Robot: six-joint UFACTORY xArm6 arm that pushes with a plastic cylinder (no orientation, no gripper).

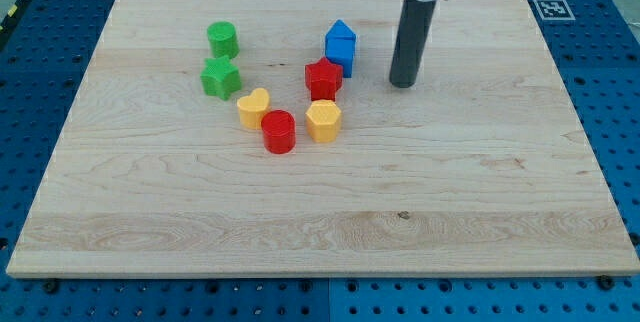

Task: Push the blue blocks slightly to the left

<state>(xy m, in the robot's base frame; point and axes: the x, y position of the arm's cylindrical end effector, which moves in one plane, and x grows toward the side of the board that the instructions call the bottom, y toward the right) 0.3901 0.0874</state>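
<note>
Blue blocks (341, 47) stand in the upper middle of the wooden board (480, 212), pressed together so closely that they read as one house-shaped mass; whether this is a single block or two cannot be settled from this view. Just to the view's right of them, apart and not touching, the dark rod comes down from the view's top, and the tip (403, 85) rests on the board at about the level of the blue blocks' base. The tool is a plain rod with no jaws, so nothing is spread, closed or pinched. A red star block (323, 78) sits against the lower left of the blue blocks, appearing to touch them. Below it lies a yellow hexagonal block (323, 120), with a red cylinder (279, 131) just beside it to the view's left and a yellow heart-shaped block (253, 108) near that, higher up. Farther left, well apart from the blue blocks, a green cylinder (222, 39) stands above a green star block (220, 78).
</note>
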